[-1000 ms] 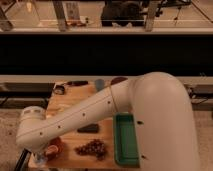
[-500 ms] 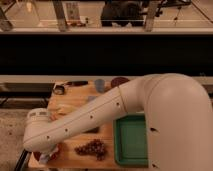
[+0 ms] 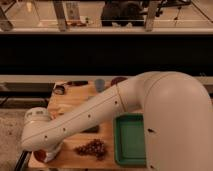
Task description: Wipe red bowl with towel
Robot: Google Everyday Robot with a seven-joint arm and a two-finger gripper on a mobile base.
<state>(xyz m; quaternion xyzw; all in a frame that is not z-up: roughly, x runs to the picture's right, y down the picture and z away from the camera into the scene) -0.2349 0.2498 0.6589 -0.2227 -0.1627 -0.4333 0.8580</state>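
End effector (image 3: 30,156) by red bowl (image 3: 42,154), arm (image 3: 90,117) across table (image 3: 70,101), green tray (image 3: 131,141) right

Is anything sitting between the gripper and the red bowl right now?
Nothing visible does. The gripper sits low at the view's left, over the table's near corner, right beside the red bowl, which the arm partly hides. The brown pile and green tray lie farther right.

White end effector (image 3: 36,150) low-left at red bowl (image 3: 44,156); green tray (image 3: 131,141).
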